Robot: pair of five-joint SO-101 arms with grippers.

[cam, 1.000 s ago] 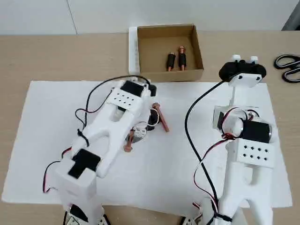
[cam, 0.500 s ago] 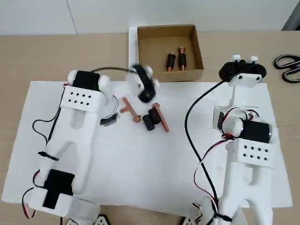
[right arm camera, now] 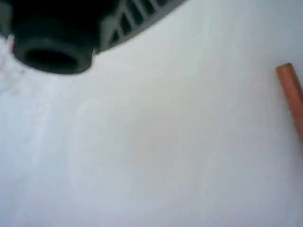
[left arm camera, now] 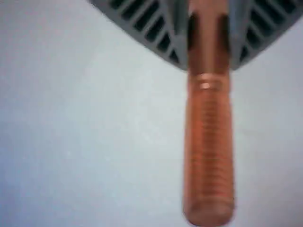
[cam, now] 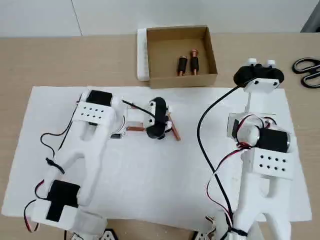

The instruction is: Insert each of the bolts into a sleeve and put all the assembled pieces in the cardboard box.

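Left arm: pincer [left arm camera: 208,40] clamped on a copper bolt [left arm camera: 208,151], gripping the plain shank near the head. The threaded end juts out free over the white paper sheet [cam: 165,175]. From the high view this bolt [cam: 136,128] lies roughly level, just above the sheet, pointing toward the left arm's elbow side.

Second copper bolt [cam: 173,126] lies loose on the sheet, slanted, just beside the left wrist's black housing. A dark sleeve-like piece [cam: 154,133] sits next to it, partly hidden under that housing — cannot tell more.

Right arm: folded upright on the right of the sheet, its pincer [cam: 258,77] near the sheet's far edge. Whether it is wide or narrow cannot be told. In the right wrist view a black hollow cylinder [right arm camera: 52,49] sits close against the ribbed grey jaw, and I cannot tell if it is gripped. A copper bolt end [right arm camera: 291,97] shows at the edge of that view, resting on the white sheet.

Cardboard box [cam: 211,50] stands on the counter [cam: 60,60] beyond the sheet, open side up. Inside — two assembled pieces, side by side, each a copper bolt through a black sleeve: one [cam: 183,65], the other [cam: 194,61].

Black-handled scissors [cam: 307,70] lie on the counter, well apart from the box.
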